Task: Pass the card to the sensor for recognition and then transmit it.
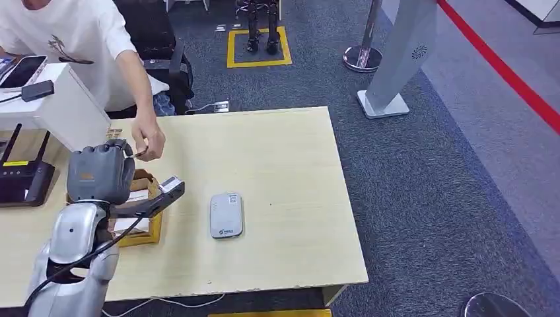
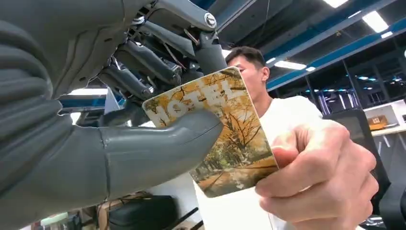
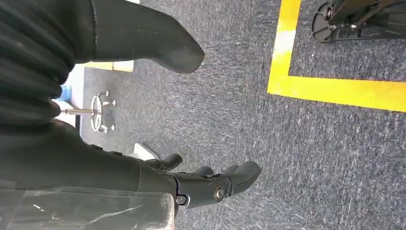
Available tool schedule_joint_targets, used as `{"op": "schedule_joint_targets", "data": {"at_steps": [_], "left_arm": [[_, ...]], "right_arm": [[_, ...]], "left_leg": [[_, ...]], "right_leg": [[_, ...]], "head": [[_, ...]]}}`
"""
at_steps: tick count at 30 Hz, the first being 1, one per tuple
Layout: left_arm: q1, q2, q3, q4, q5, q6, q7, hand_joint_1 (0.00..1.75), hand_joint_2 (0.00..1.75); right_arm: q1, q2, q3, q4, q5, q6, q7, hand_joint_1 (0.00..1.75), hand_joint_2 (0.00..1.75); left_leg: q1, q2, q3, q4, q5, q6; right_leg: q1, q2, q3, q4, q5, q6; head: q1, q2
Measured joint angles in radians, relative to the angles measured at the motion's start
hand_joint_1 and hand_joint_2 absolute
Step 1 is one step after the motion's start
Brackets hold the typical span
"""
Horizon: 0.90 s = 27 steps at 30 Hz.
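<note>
A card (image 2: 225, 139) printed with yellow autumn trees and the word HOTEL is pinched between the thumb and fingers of my left hand (image 2: 119, 143). A person's hand (image 2: 321, 177) grips the card's other end. In the head view my left hand (image 1: 99, 173) is raised over the left of the wooden table (image 1: 290, 172), fingers meeting the person's hand (image 1: 148, 142). The white card sensor (image 1: 226, 214) lies flat on the table, right of my left hand. My right hand (image 3: 206, 184) hangs over grey carpet, fingers apart and holding nothing.
A small wooden box (image 1: 142, 218) sits under my left forearm. A black router (image 1: 23, 181) and a white cabinet (image 1: 63, 105) stand at the table's left. The person in a white shirt (image 1: 72, 39) sits behind the table. A grey gate post (image 1: 399, 59) stands beyond.
</note>
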Motion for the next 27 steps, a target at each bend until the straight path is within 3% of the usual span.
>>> {"op": "schedule_joint_targets", "data": {"at_steps": [6, 9, 15, 27], "left_arm": [[-0.001, -0.004, 0.000, 0.006, 0.000, 0.000, -0.002, 1.75, 1.75], [-0.001, -0.019, 0.000, 0.011, 0.000, 0.005, -0.031, 1.75, 1.75], [0.002, -0.084, -0.003, 0.048, 0.000, 0.037, -0.073, 1.75, 1.75], [0.022, -0.222, -0.093, 0.186, 0.000, 0.089, -0.104, 1.75, 1.75]], "right_arm": [[0.000, 0.000, 0.001, 0.000, 0.000, 0.000, 0.000, 0.00, 1.75], [0.000, 0.000, 0.001, 0.001, 0.003, 0.000, 0.000, 0.00, 1.75], [0.000, 0.000, 0.003, 0.002, 0.014, 0.000, -0.003, 0.00, 1.75], [0.000, 0.000, 0.011, 0.002, 0.017, -0.003, -0.011, 0.00, 1.75]], "left_leg": [[0.000, 0.000, 0.000, 0.000, 0.000, 0.000], [0.000, 0.000, 0.000, 0.000, 0.000, 0.000], [-0.001, 0.000, 0.000, 0.000, 0.000, 0.000], [-0.001, 0.000, 0.000, 0.000, -0.001, 0.001]], "right_leg": [[0.000, 0.000, 0.000, 0.000, 0.000, 0.000], [0.000, 0.000, 0.000, 0.000, 0.000, 0.000], [0.000, 0.000, 0.000, 0.000, 0.000, 0.000], [0.000, 0.000, 0.000, 0.000, 0.000, 0.000]], "head": [[0.000, 0.000], [0.000, 0.000], [0.000, 0.000], [0.000, 0.000]]}}
